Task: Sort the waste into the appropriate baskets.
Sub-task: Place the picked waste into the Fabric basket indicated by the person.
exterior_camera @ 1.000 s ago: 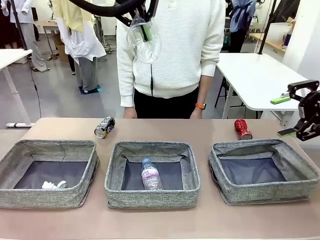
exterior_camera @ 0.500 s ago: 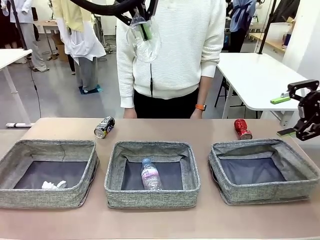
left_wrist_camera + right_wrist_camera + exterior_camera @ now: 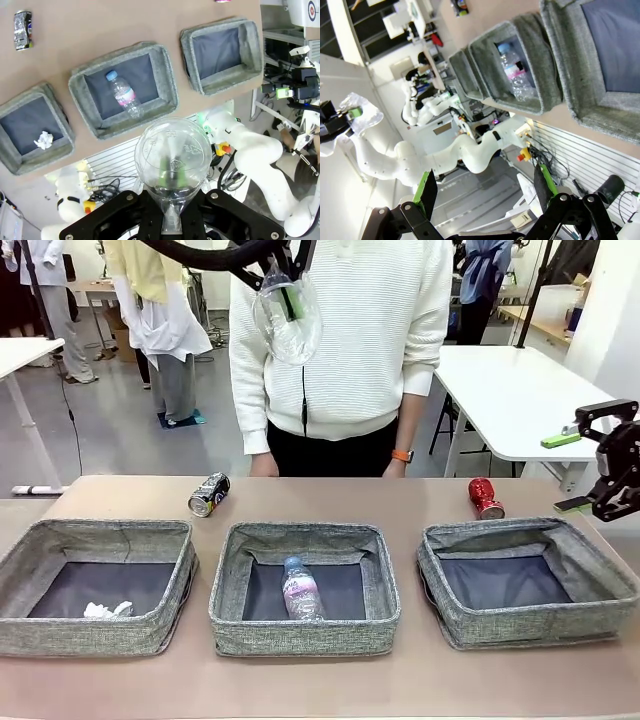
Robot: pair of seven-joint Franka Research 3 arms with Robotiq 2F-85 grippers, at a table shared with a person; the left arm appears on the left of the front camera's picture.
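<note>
High over the table, my left gripper [image 3: 288, 300] is shut on a clear plastic cup [image 3: 288, 330]; in the left wrist view the cup [image 3: 172, 160] is pinched near its rim and its base faces the table below. Three grey baskets stand in a row: left [image 3: 90, 635], middle [image 3: 300, 635], right [image 3: 530, 625]. A crumpled paper ball [image 3: 107, 610] lies in the left one, a bottle [image 3: 300, 590] in the middle one. Behind them on the table lie a black-silver can [image 3: 208, 494] and a red can [image 3: 485, 498]. My right gripper [image 3: 600, 455] hangs open off the right end.
A person in a white sweater [image 3: 340, 340] stands at the far edge, hands down behind the table. From the right wrist, the right basket [image 3: 555, 55] and the middle basket [image 3: 535, 102] with the bottle [image 3: 515, 70] lie ahead. A white table [image 3: 510, 395] stands behind on the right.
</note>
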